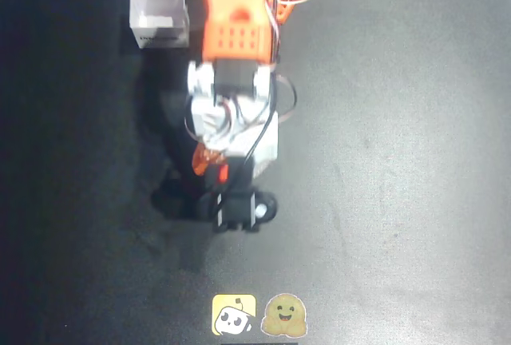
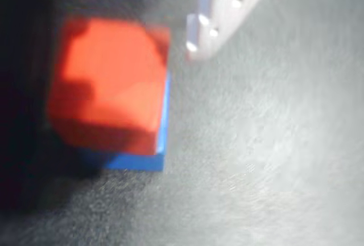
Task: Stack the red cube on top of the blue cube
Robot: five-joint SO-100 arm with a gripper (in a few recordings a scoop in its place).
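Right under my gripper (image 2: 122, 58) the red cube (image 2: 108, 89) sits over the blue cube (image 2: 162, 138) (blocking my left). Bare table (image 2: 273, 160) lies open on my right.

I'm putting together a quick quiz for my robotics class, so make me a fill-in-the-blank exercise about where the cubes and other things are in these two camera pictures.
1. In the wrist view, the red cube sits above the ____ cube.
2. In the overhead view, the white box lies to the ____ of the orange arm.
3. Near the bottom edge of the overhead view, a yellow sticker lies beside a ____ face sticker.

Missing words: blue; left; smiling
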